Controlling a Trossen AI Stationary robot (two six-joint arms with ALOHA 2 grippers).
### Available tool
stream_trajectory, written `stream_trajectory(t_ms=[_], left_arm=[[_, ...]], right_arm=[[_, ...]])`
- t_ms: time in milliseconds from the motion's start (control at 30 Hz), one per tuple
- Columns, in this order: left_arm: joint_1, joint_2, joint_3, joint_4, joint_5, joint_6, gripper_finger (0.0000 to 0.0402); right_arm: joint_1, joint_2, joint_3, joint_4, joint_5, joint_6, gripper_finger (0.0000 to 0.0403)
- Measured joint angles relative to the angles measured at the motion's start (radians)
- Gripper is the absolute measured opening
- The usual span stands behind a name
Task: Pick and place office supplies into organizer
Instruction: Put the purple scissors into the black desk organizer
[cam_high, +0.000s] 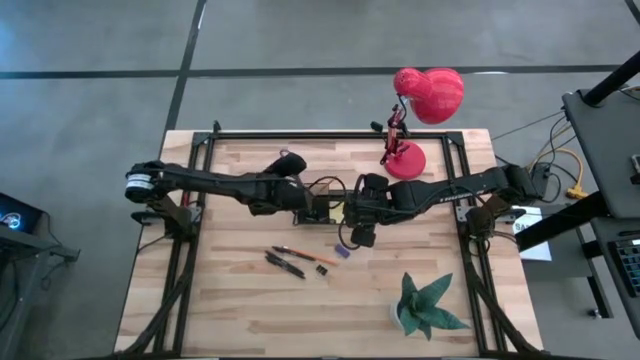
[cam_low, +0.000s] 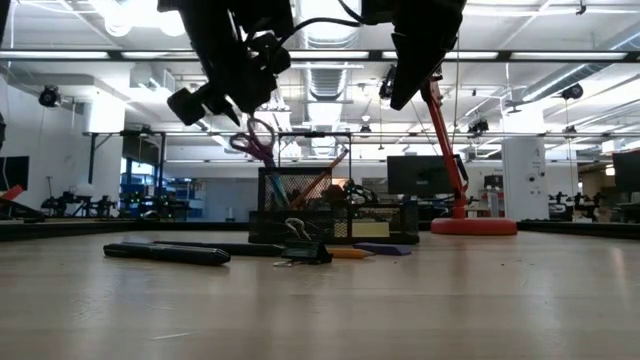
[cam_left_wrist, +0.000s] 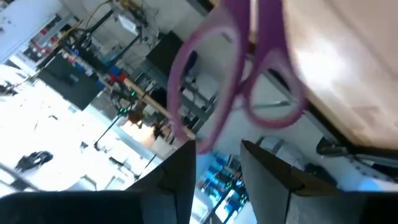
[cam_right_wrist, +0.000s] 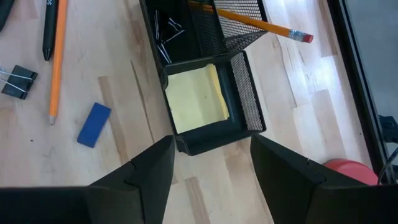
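Left pincer (cam_left_wrist: 217, 165) hangs released just above the black mesh organizer (cam_low: 330, 215); I see purple-handled scissors (cam_low: 258, 140) upright in it, blades down, right pincer (cam_right_wrist: 211, 162) open alongside.

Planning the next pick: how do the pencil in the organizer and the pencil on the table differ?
The pencil in the organizer leans tilted over the mesh wall, eraser end out; the pencil on the table lies flat on the wood. The first is already stowed; the second is still loose, beside a binder clip and a blue eraser. Both are thin and orange.
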Motion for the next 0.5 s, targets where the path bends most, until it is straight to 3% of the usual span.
stream_trajectory(t_ms=[233,500], left_arm=[[-0.044,-0.055,0.011,0.014,-0.024,-0.002,0.0116],[-0.098,-0.126,0.011,0.047,0.032,-0.053,0.0117]], right_arm=[[0.0,0.0,0.0,0.0,-0.001,0.0,0.0203],[0.0,0.0,0.0,0.001,-0.028,-0.053,0.0203]])
